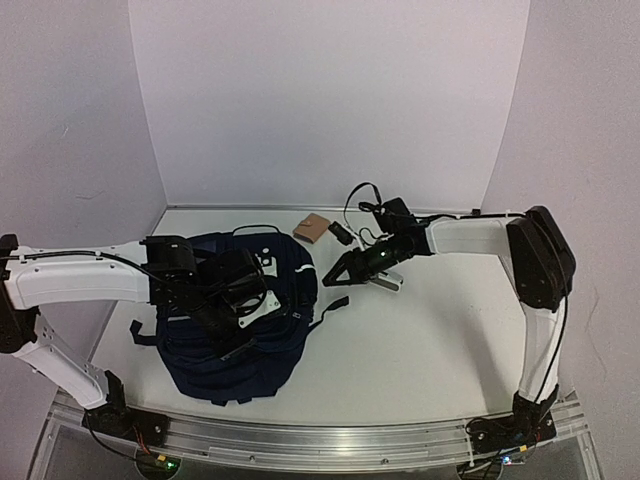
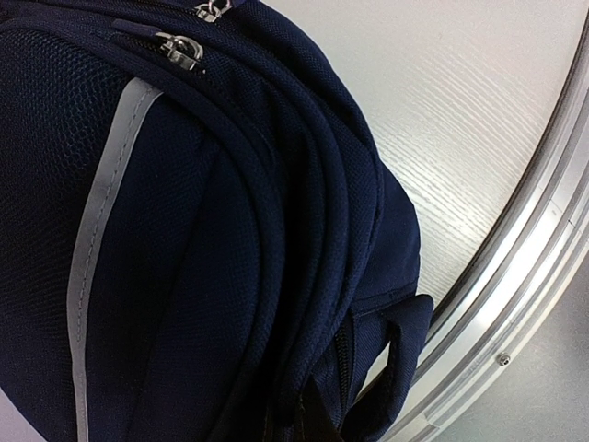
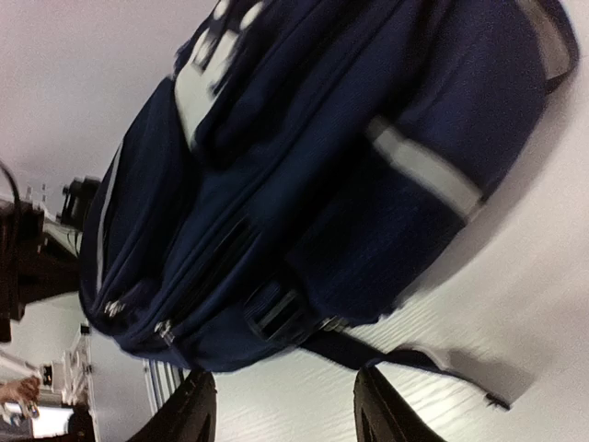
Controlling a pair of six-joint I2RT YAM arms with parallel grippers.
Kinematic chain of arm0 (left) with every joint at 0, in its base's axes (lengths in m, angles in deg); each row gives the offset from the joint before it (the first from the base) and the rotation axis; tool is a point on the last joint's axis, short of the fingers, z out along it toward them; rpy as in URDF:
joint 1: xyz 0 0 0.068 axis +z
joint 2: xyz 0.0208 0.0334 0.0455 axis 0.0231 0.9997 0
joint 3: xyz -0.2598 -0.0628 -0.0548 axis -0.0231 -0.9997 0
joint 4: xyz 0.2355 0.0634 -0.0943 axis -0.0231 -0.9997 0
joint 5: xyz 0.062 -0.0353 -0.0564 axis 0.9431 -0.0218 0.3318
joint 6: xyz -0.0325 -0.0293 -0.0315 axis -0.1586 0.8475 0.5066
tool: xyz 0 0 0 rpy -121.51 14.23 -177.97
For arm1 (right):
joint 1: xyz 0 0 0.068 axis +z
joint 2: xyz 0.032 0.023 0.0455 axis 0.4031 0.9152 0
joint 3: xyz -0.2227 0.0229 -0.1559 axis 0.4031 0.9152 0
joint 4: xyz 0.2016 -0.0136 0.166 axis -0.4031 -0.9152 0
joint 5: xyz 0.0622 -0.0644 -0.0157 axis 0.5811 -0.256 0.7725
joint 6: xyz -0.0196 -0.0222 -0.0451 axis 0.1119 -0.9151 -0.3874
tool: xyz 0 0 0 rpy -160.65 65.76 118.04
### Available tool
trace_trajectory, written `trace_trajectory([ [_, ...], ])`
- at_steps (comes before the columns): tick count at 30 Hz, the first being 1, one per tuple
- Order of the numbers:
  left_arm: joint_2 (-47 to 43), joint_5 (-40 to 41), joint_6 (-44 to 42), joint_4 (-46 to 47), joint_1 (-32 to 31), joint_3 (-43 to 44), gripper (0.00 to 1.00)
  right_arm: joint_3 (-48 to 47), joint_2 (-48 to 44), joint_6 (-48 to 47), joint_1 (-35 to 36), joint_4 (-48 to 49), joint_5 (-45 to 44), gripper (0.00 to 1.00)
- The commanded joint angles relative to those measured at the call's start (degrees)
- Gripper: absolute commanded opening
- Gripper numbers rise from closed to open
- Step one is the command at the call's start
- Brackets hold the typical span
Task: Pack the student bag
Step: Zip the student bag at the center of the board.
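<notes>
- Student bag (image 1: pixel 275 355) — in the top view you see it lying flat on the left half of the table (image 1: pixel 440 340). It is navy, and its white patch (image 1: pixel 268 263) sits at the end nearer the far wall.
- Your left end effector (image 1: pixel 232 318) sits over the middle of the bag and is closed. Most likely it pinches some fabric.
- Your right end effector (image 1: pixel 335 277) hovers just beside the bag's right edge with its tips aimed at the bag, not touching it. A black strap (image 1: pixel 335 303) trails from the bag onto the table below it.
- Near the back edge lies a tan object (image 1: pixel 313 228), apart from the bag.
- In the left wrist view, the bag fills the left of the frame. A grey stripe (image 2: pixel 97 239) runs down its front and metal zipper pulls (image 2: pixel 184 48) sit at the top. The bag's corner lies near the aluminium rail (image 2: pixel 525 295) at the table's edge.
- The right wrist view is blurred. Your fingers (image 3: pixel 189 410) stand apart with only bare table between them — open, holding nothing. The bag lies ahead of them, and the strap with its buckle (image 3: pixel 276 313) is the part nearest you.
</notes>
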Motion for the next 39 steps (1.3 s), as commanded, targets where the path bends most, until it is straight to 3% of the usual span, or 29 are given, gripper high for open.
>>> trace_trajectory([
  [1,-1.4,0.1,1.9,-0.6,-0.1,1.9,0.00,2.4,-7.1,-11.6,5.5,-3.4,1.2,0.56],
  [7,-0.9,-0.5,1.5,-0.7,-0.1,2.1,0.00,2.5,-5.8,-15.6,8.8,-5.3,-4.8,0.60],
  [18,1.6,-0.7,1.5,-0.1,-0.1,2.5,0.00,-0.2,0.5,-18.2,11.6,-6.3,-9.3,0.54],
  [21,1.8,-0.7,1.7,0.1,-0.1,2.6,0.00,-1.1,1.9,-17.8,11.7,-6.3,-10.8,0.47],
  [29,1.9,-0.8,1.8,-0.7,-0.1,2.6,0.00,-3.1,1.1,-18.0,11.3,-6.2,-12.7,0.03],
  [39,1.4,-1.4,1.6,-1.2,-0.1,2.0,0.00,-4.6,0.2,-18.1,7.8,-6.3,-13.1,0.00],
])
